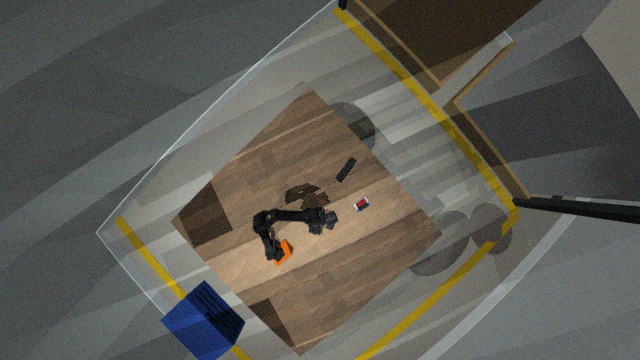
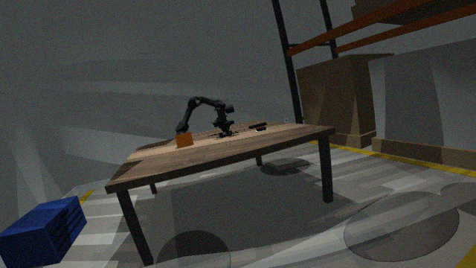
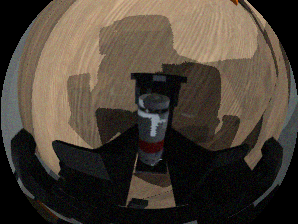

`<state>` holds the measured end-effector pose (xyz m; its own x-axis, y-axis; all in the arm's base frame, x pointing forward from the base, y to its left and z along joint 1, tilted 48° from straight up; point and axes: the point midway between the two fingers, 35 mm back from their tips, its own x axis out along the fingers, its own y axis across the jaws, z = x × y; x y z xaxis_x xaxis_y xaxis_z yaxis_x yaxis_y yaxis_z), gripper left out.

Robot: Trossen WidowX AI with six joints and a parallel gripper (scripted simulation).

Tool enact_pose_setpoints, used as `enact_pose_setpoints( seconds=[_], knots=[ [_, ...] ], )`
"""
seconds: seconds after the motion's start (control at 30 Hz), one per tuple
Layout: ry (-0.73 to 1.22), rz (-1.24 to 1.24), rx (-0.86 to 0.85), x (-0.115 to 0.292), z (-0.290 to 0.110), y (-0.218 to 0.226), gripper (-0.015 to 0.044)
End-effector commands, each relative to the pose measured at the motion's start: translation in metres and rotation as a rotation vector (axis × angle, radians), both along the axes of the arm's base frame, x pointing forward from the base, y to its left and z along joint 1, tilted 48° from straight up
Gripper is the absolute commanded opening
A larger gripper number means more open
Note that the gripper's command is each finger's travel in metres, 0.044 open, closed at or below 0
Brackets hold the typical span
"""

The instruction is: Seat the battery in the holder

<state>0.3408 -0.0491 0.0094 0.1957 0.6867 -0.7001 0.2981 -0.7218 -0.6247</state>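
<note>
My gripper (image 1: 316, 228) (image 2: 225, 134) (image 3: 151, 128) points down, low over the wooden table, and is shut on the battery. The battery (image 3: 153, 125) is a grey cylinder with a pale patch and a red band; in the wrist view a round end shows at the top. A black crosspiece (image 3: 173, 78) shows just beyond that end; I cannot tell whether it belongs to the fingers. A small dark, red, white and blue item (image 1: 361, 204) (image 2: 261, 129) lies apart from the gripper. I cannot make out which thing is the holder, nor its spring or lip.
A black bar (image 1: 346, 169) (image 2: 258, 125) lies on the wooden table (image 1: 320, 300) (image 2: 178, 158), beyond the gripper and near the coloured item. An orange block (image 1: 284, 252) (image 2: 184, 140) stands beside the gripper. A blue crate (image 1: 195, 325) (image 2: 26, 238) stands off the table.
</note>
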Motion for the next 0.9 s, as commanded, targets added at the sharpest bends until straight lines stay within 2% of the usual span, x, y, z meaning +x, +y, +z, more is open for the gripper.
enact_pose_setpoints(
  seconds=[0.0, 0.87],
  knots=[
    [-0.017, -0.01, 0.01, 0.0, 0.0, 0.002, 0.0083],
    [-0.038, -0.029, 0.01, -0.013, -0.004, 0.001, 0.0083]
  ],
)
